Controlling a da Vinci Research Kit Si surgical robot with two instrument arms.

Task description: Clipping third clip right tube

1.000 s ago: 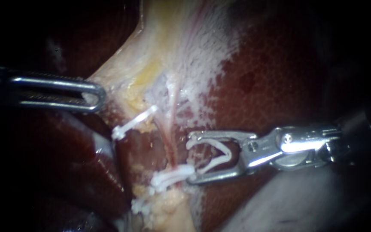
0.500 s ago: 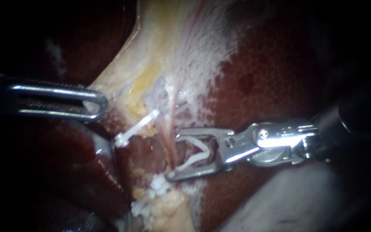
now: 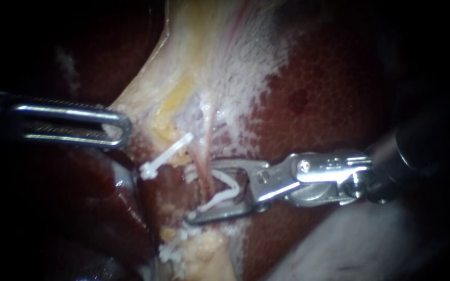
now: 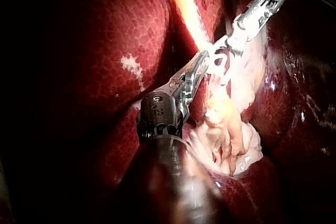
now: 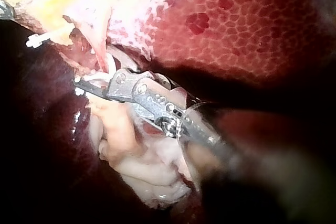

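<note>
The right tube (image 3: 208, 136), thin and pink, runs down from the pale gallbladder tissue (image 3: 194, 62). My right instrument (image 3: 203, 191) comes in from the right. Its jaws stand wide apart, each bearing on an arm of the open white clip (image 3: 225, 188) seated between them. Jaws and clip straddle the right tube (image 5: 100, 59), and the right wrist view shows the same jaws (image 5: 92, 85). My left instrument (image 3: 116, 128) is shut on the edge of pale tissue at the left, seen too in the left wrist view (image 4: 201, 65). Closed white clips (image 3: 187, 227) sit lower on the tube.
Another closed white clip (image 3: 163, 156) lies on the tissue left of the tube, also visible in the right wrist view (image 5: 44, 37). Dark red liver (image 3: 329, 93) fills the right and the lower left. Yellowish fatty tissue (image 3: 204, 255) lies below the clips.
My right instrument has moved left with the open clip, from beside the tube to straddling it. The left instrument has stayed in place on the tissue.
</note>
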